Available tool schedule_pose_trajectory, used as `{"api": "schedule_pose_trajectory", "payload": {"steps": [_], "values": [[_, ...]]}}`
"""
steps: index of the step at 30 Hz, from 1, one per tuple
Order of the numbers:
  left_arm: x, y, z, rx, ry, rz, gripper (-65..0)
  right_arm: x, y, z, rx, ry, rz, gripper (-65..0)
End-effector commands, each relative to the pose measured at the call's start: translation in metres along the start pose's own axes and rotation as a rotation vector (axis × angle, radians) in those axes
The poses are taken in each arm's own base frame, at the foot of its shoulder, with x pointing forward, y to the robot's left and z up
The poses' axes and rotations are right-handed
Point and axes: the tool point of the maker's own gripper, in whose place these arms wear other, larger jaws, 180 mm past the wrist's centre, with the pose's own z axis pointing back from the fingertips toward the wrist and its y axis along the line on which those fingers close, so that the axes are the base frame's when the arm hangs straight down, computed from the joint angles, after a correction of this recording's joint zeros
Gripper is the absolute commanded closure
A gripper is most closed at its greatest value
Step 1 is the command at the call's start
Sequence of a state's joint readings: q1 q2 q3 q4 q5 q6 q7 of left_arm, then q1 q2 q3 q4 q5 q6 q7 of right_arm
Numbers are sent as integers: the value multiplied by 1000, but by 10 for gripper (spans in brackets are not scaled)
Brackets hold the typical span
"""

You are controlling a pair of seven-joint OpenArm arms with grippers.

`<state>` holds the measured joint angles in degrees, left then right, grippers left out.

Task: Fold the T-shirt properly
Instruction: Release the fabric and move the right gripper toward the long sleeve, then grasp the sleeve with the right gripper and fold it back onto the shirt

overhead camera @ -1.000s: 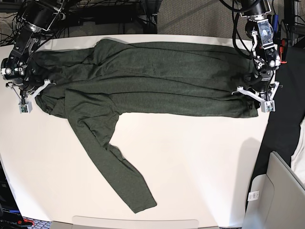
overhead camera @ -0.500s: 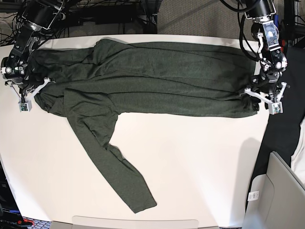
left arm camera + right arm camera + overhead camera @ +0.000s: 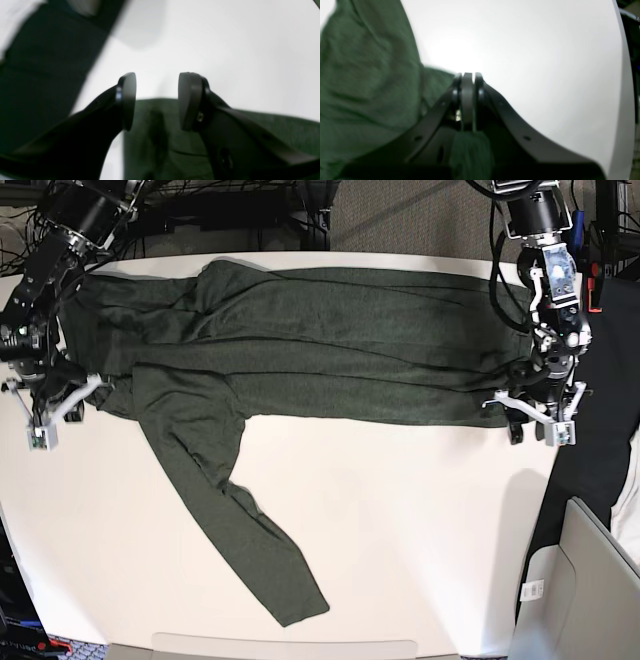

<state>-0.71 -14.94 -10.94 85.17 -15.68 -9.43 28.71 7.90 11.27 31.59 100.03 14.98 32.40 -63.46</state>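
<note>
A loose sleeve [image 3: 240, 530] trails toward the near edge of the white table [image 3: 400, 550], its cuff lying flat close to that edge. Behind it the T-shirt [image 3: 330, 345] stretches in a long folded band across the table's far half, from one side to the other. At the base view's left end, the right gripper [image 3: 45, 415] hangs over the table with its wrist bent down from an arm reaching in from the far left corner; its wrist view shows the jaws pressed together on nothing, with green cloth lying beneath them [image 3: 467, 100]. At the opposite end, the left gripper [image 3: 535, 418] points down at the table from an arm descending steeply from the far right corner. Its two black pads [image 3: 128, 100] stand apart with a clear gap, nothing between them, poised well above the shirt's edge [image 3: 165, 140], which lies slack on the table below. Black cloth [image 3: 600, 420] borders the table's right side.
</note>
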Motion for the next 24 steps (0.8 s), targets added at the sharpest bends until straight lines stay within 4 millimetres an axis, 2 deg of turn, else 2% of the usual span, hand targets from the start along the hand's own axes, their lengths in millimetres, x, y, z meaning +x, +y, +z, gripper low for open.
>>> {"api": "schedule_pose_trajectory", "payload": {"steps": [1, 4, 7, 10, 12, 14, 20, 24], "values": [[25, 4, -3, 5, -67, -9, -281, 24, -8, 1, -14, -61, 3, -28], [21, 5, -14, 8, -43, 9, -325, 38, -12, -15, -11, -59, -35, -122], [21, 10, -20, 17, -34, 21, -338, 47, -10, -33, 28, -52, -82, -237], [20, 16, -23, 26, -23, 19, -339, 62, 7, -51, 87, -36, -69, -357], [19, 19, -24, 28, -18, 12, -340, 72, 19, -60, 119, -40, -56, -407], [20, 20, -24, 32, -19, 13, -340, 82, 32, -67, 152, -52, -36, -428], [19, 22, -25, 36, -18, 16, -341, 113, 61, -84, 224, -110, 5, -428], [11, 25, -26, 40, 1, 19, -341, 123, 79, -96, 272, -112, -12, -428]]}}
